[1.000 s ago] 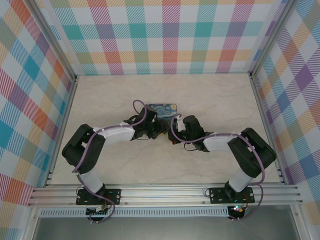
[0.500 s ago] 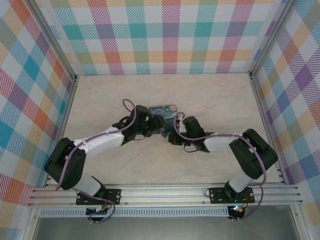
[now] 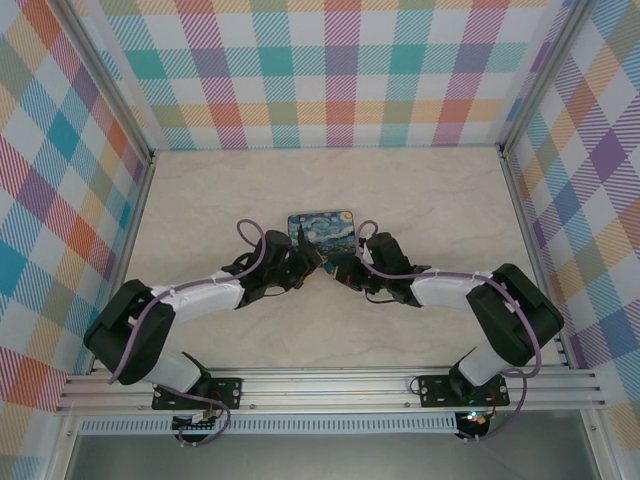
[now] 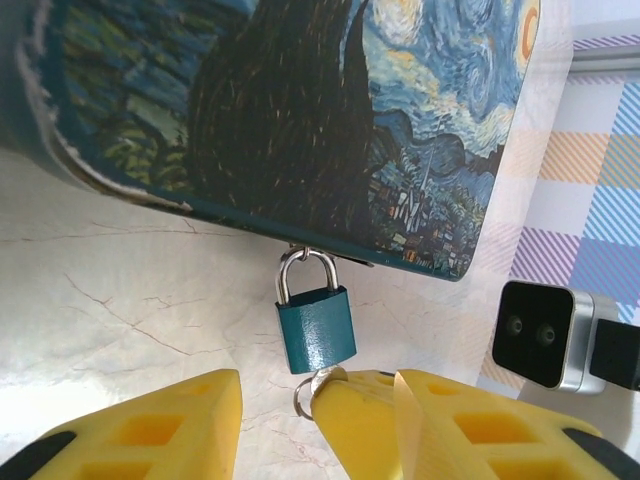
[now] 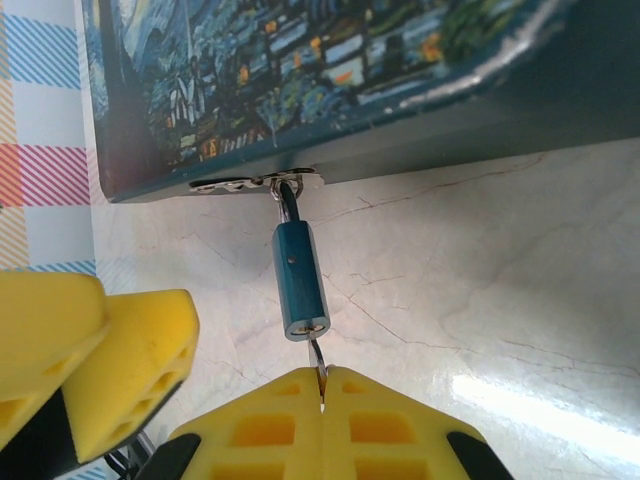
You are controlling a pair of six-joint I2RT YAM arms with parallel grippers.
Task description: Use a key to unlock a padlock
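Left arm point(image 3: 200, 297) and right arm point(image 3: 450, 288) stretched inward to padlock point(image 4: 316, 325); right hand point(image 5: 322, 385) clamped on key point(image 5: 317, 358), left hand point(image 4: 278, 405) open; marbled surface point(image 3: 420, 190), plaid walls point(image 3: 340, 70).

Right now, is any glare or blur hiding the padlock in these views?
No: right wrist, the padlock is sharp, a glare patch sits on the table; left wrist, sharp with a soft sheen; top external, even light, padlock too small to judge.

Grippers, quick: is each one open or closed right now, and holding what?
Left gripper: open, holding nothing.
Right gripper: closed on the key, its tip in the padlock.
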